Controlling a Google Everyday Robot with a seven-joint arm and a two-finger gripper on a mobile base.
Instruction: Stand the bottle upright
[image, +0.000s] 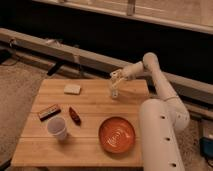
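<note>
The bottle (114, 91) is a small slim pale translucent one. It stands upright on the wooden table (90, 105) near its far right edge. My gripper (116, 77) is around its upper part, from the right side, at the end of the white arm. Whether it touches the bottle does not show.
A white translucent cup (57, 128) stands at the front left. An orange plate (117, 134) lies at the front right. A dark red object (74, 115), a brown bar (49, 112) and a pale sponge-like block (72, 89) lie on the left half. My white arm column (160, 135) stands at the table's right.
</note>
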